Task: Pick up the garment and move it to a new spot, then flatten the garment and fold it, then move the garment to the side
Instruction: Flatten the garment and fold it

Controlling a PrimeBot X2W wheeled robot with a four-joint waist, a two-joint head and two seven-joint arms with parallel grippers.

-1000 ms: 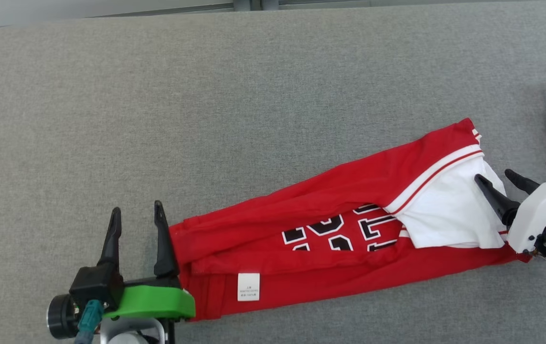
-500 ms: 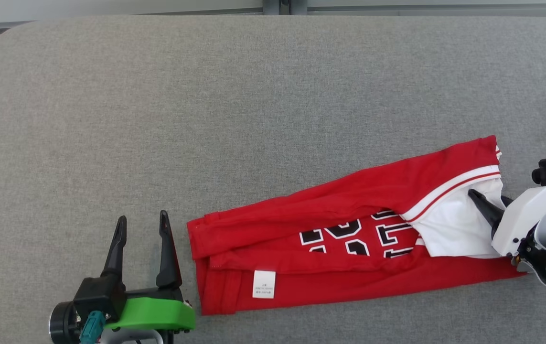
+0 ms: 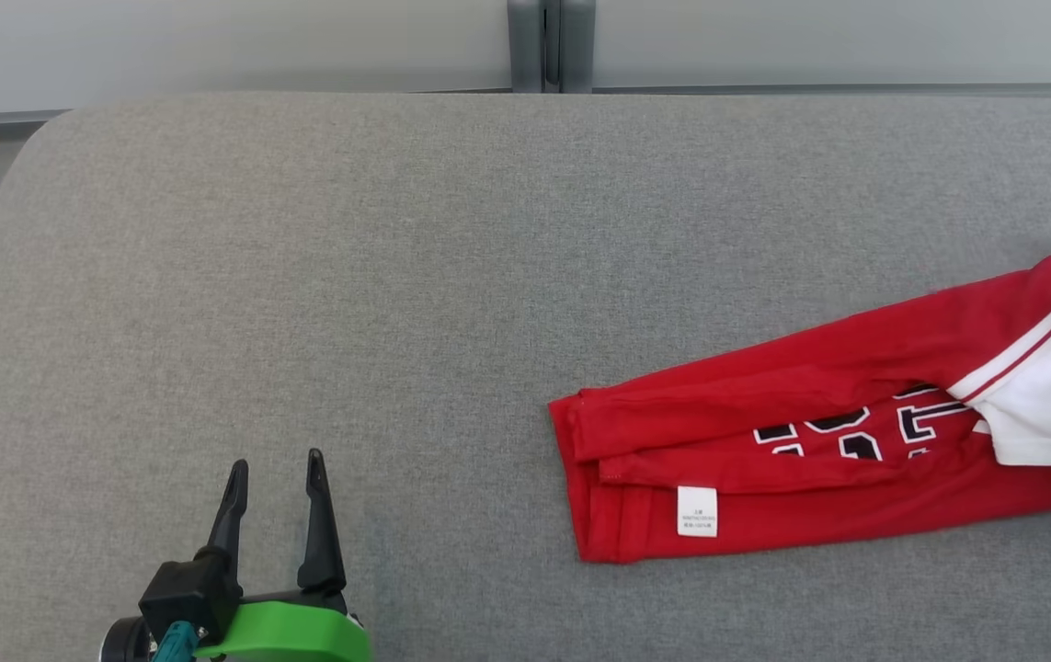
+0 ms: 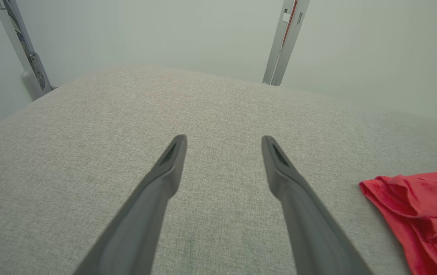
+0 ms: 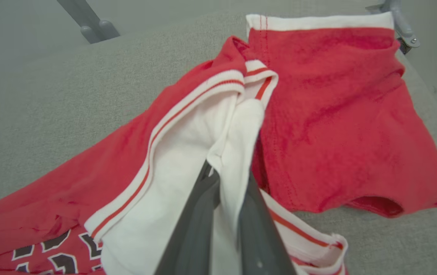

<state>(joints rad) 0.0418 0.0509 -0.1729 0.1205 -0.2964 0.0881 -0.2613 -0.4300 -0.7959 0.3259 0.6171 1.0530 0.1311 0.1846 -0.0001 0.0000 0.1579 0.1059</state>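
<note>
- While the right gripper (image 5: 228, 179) is clamped on a white fold of the folded red jersey with black numerals (image 3: 764, 405), the last step, moving it aside, seems in hand.
- It lies toward the right edge of the grey fabric desk (image 3: 396, 276).
- Near the front-left corner, the left gripper (image 3: 276, 464) hovers, fingers apart, empty.
- Next move likely needs a low drag that spares the folds.

Left gripper (image 3: 276, 460) build
Long black tapered fingers (image 3: 318, 524), black mount block (image 3: 177, 593), green shell (image 3: 286, 634), teal cable plug (image 3: 174, 636) (right gripper (image 5: 229, 179) fingers (image 5: 195, 229): same dark grey).
</note>
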